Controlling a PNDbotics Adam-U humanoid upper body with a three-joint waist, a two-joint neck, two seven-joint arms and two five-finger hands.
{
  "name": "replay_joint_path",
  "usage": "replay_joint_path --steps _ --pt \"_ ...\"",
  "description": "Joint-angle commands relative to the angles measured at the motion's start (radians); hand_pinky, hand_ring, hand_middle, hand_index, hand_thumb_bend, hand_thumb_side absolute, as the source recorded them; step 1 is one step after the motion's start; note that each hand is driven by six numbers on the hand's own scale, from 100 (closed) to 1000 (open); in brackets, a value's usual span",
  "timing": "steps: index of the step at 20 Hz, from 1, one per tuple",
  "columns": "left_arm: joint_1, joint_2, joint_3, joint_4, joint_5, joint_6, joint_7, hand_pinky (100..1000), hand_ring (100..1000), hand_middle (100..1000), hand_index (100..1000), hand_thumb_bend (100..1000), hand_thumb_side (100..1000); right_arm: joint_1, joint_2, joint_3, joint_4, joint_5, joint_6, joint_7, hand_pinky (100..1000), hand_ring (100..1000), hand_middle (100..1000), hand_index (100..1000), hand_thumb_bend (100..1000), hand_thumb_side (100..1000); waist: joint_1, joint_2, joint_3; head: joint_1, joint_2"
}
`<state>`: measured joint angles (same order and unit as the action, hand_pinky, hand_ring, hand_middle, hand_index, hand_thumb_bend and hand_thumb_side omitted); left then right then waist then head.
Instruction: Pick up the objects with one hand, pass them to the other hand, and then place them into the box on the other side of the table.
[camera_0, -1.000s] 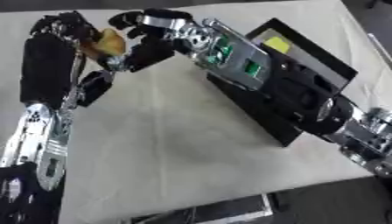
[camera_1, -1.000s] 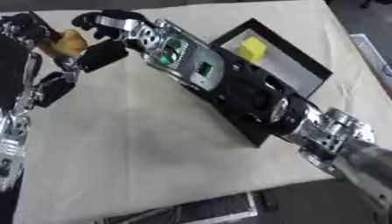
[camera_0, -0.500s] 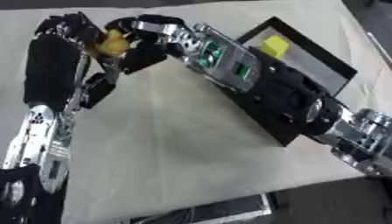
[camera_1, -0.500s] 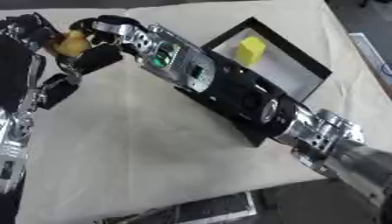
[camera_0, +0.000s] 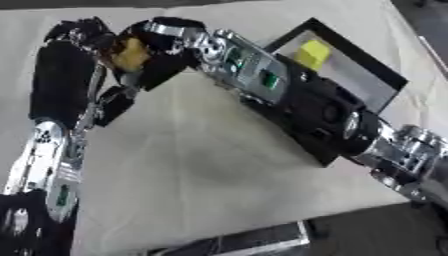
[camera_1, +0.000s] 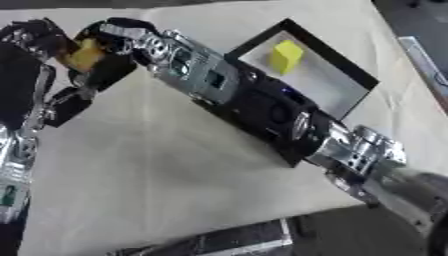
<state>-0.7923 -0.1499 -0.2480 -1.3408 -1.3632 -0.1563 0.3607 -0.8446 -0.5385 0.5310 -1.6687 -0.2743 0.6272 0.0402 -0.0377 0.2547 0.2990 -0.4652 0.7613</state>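
Left eye view showed the cloth-covered desk (camera_0: 219, 175), where both arms met in the upper left of the frame for the handover. Left robot hand (camera_0: 83, 37) and right robot hand (camera_0: 166, 42) both curled around an orange-yellow object (camera_0: 131, 54). At upper right, the black box (camera_1: 354, 75) already held a yellow block (camera_1: 285, 56).

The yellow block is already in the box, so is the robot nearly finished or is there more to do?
Not finished yet. Done: one yellow block lies inside the black box on the robot's right. In hand: an orange-yellow object sits between the left hand and the right hand, which meet at the far left, mid hand-over. Left: the right hand must carry it across and put it in the box.
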Motion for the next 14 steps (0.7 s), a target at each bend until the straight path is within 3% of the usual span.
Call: replay_joint_path --steps 1,3,8,13,14 --pt "-0.023 -0.016 -0.009 -0.032 0.006 -0.004 0.013 695 547 467 452 142 100 -0.009 -0.025 -0.011 0.008 -0.031 0.003 -0.004 913 664 429 711 277 100 0.004 -0.016 -0.002 -0.004 -0.009" --pt "-0.023 -0.017 -0.010 -0.033 0.006 -0.003 0.020 695 547 468 456 160 100 -0.009 -0.028 -0.010 0.006 -0.046 0.004 0.004 910 632 384 707 295 100 0.004 -0.017 -0.003 -0.005 -0.010" --pt "-0.023 -0.017 -0.009 -0.033 0.004 0.003 0.040 702 563 489 565 326 100 -0.007 -0.034 -0.017 -0.005 -0.079 -0.005 0.020 911 608 368 699 339 100 0.003 -0.017 -0.005 -0.008 -0.010" --pt "-0.021 -0.015 -0.005 -0.032 -0.020 0.019 0.048 750 659 642 857 551 100 -0.006 -0.041 -0.024 -0.017 -0.115 -0.017 0.015 913 587 356 688 376 100 0.004 -0.017 -0.008 -0.009 -0.006" --pt "-0.021 -0.015 -0.004 -0.032 -0.029 0.026 0.049 755 671 661 879 576 100 -0.005 -0.042 -0.024 -0.019 -0.119 -0.019 0.013 914 587 355 688 377 100 0.004 -0.017 -0.009 -0.009 -0.006"
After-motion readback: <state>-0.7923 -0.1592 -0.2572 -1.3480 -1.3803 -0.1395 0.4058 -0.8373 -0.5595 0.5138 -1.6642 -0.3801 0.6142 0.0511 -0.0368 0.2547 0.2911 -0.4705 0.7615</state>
